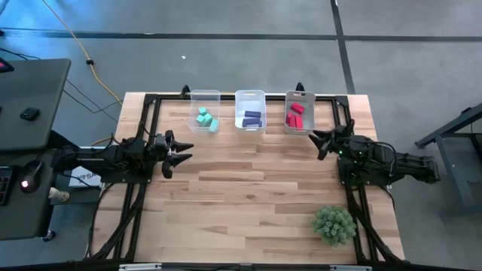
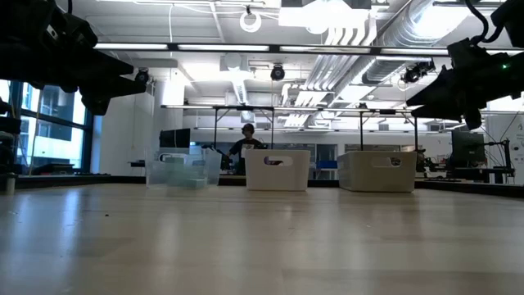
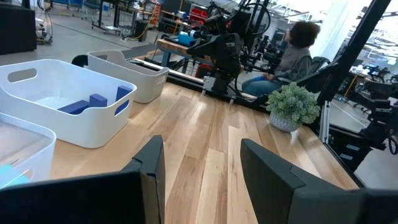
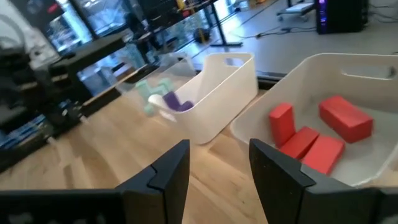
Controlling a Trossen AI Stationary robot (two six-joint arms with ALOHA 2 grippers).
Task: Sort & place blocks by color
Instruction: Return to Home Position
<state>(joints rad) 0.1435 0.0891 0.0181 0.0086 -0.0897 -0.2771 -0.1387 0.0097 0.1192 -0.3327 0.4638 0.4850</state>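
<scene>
Three bins stand in a row at the table's far edge. Teal-green blocks (image 1: 205,118) lie in the clear left bin (image 1: 204,96), purple blocks (image 1: 251,118) in the middle bin (image 1: 250,95) and red blocks (image 1: 294,116) in the right bin (image 1: 300,96). My left gripper (image 1: 181,150) hovers open over the table's left side, pointing toward the right edge, with nothing between its fingers (image 3: 202,174). My right gripper (image 1: 320,141) hovers open near the red bin, tipped slightly down toward the red blocks (image 4: 317,134), also holding nothing.
A spiky green plant ball (image 1: 334,224) sits near the table's front right corner. A black frame (image 1: 151,102) runs along the table's sides and far edge. Bare wood lies between the two arms. A person (image 3: 292,56) sits beyond the table's right side.
</scene>
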